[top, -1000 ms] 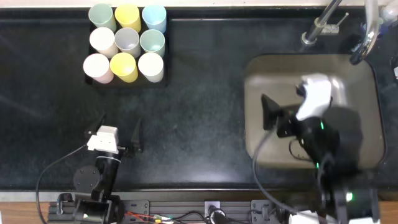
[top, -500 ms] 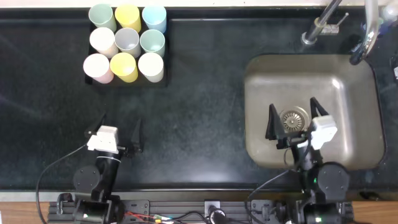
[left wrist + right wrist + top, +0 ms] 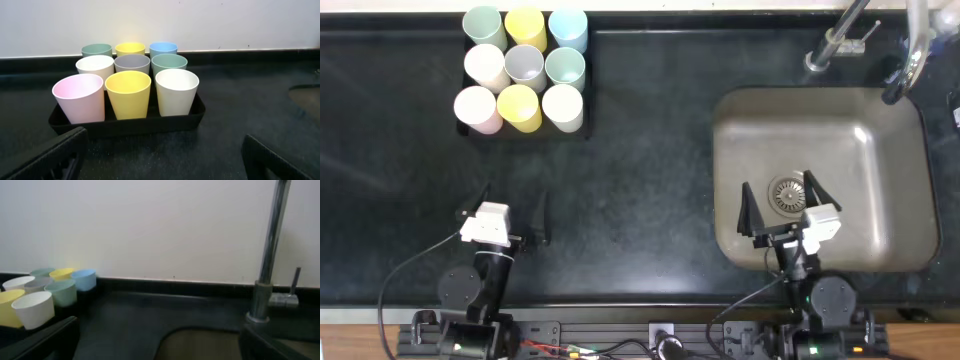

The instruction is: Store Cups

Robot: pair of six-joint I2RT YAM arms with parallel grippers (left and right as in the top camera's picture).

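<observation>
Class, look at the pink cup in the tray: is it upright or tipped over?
Upright: the pink cup stands on its base in the tray, open mouth facing up.

The right arm draws back from the sink point(image 3: 880, 130) toward its base. One second ago it lies stretched over the basin, turned sideways, and hides the drain point(image 3: 788, 194). Now the right gripper point(image 3: 776, 182) is lower, at the near side of the sink, pointing straight ahead, and the drain shows again.
</observation>
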